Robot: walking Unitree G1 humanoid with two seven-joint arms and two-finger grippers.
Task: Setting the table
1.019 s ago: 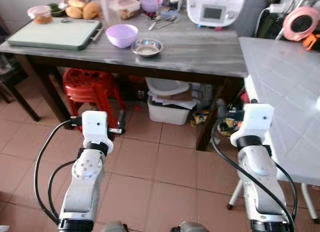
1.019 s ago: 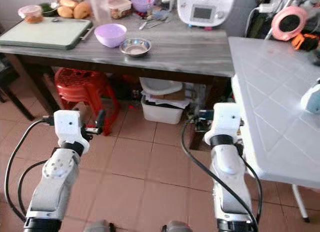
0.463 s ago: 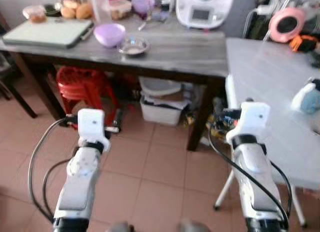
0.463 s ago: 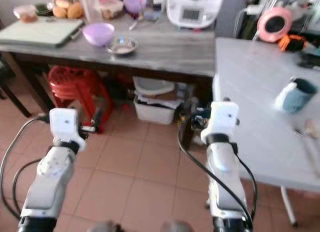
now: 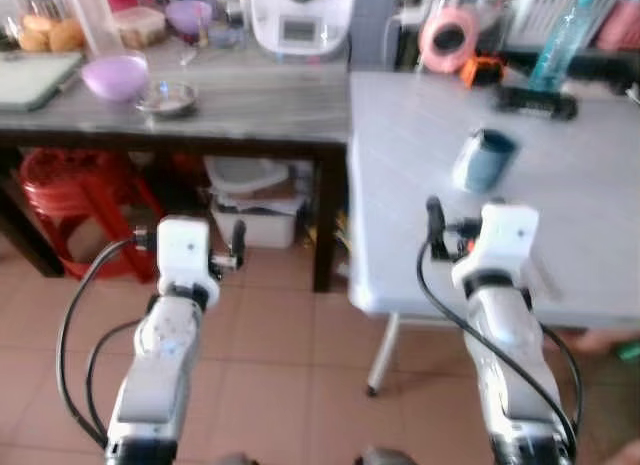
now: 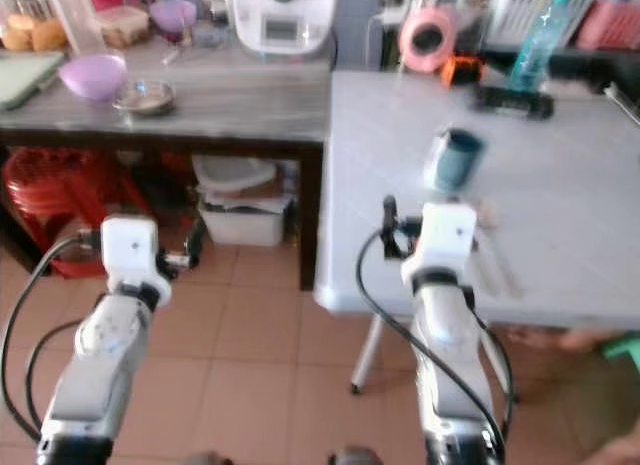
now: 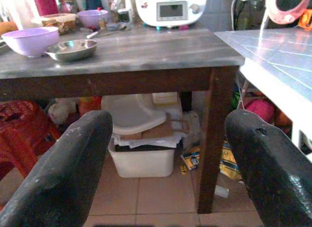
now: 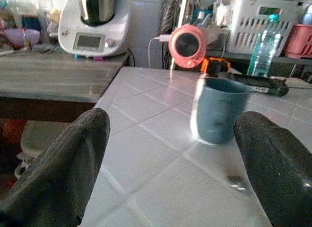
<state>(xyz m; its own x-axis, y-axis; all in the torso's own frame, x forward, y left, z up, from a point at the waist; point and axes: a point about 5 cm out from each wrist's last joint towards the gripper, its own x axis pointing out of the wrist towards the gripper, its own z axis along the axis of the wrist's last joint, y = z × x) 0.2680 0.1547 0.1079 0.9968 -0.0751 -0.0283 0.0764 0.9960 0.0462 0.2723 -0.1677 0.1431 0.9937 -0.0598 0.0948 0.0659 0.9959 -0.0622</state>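
A blue cup [image 5: 485,157] [image 8: 219,110] stands upright on the white tiled table [image 5: 420,245] at the right. My right gripper [image 5: 435,225] [image 8: 170,139] hovers over that table's near edge, short of the cup, open with nothing between its fingers [image 8: 73,163]. At the left, on the grey wooden table [image 5: 250,105], sit a purple bowl [image 5: 110,77] and a small steel bowl [image 5: 167,98] [image 7: 72,50]. My left gripper [image 5: 237,247] [image 7: 168,154] is held in front of that table, open and empty.
A white kitchen appliance [image 5: 300,20], food tubs and bread stand at the back of the wooden table. Under it are a red stool [image 5: 60,185] and a white bin [image 5: 245,200]. A pink round device [image 5: 447,40], a water bottle [image 5: 555,50] and a black item [image 5: 535,102] line the white table's far side.
The whole view has swung to the right, so the camera turned. More of the white table and blue cup has come into view, and the wooden table has shifted left. Both arms stay held out in front.
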